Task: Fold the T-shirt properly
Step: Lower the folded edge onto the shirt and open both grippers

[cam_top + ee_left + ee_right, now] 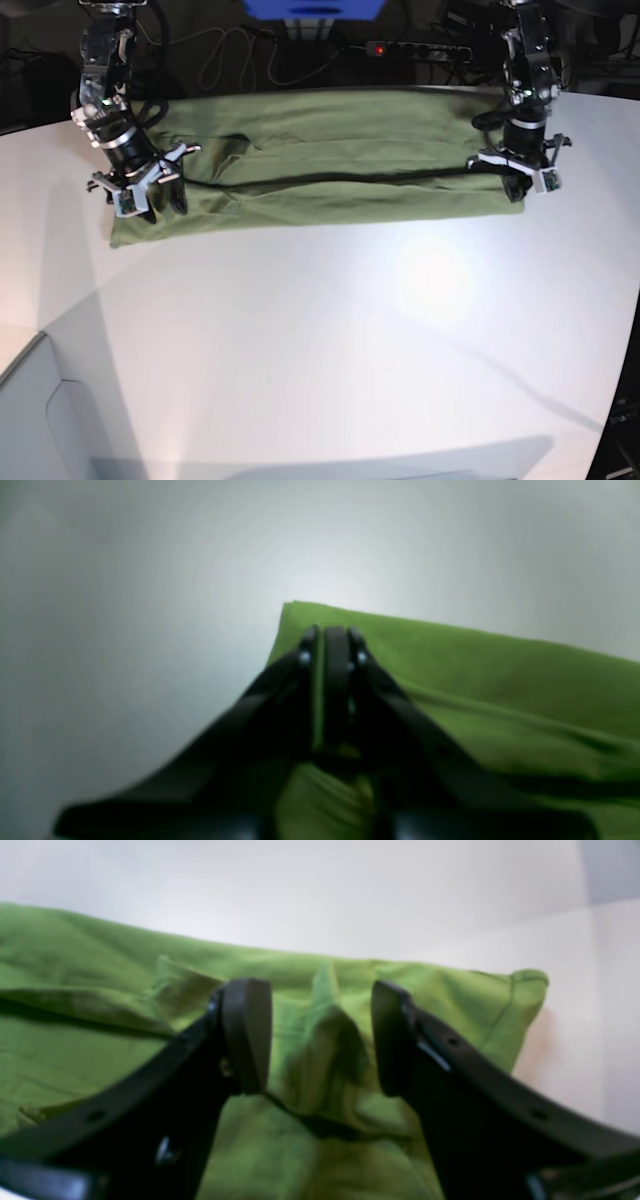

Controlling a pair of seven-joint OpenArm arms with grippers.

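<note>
Base view: T-shirt (320, 165) folded lengthwise along tabletop's (330, 340) far edge; right gripper (320, 1037) spread, left gripper (332, 645) nearly pressed together over cloth.

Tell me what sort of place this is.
Probably a robotics lab or test bench: a bare white table carries one green T-shirt, and a power strip with loose cables lies in the dark clutter behind.
</note>
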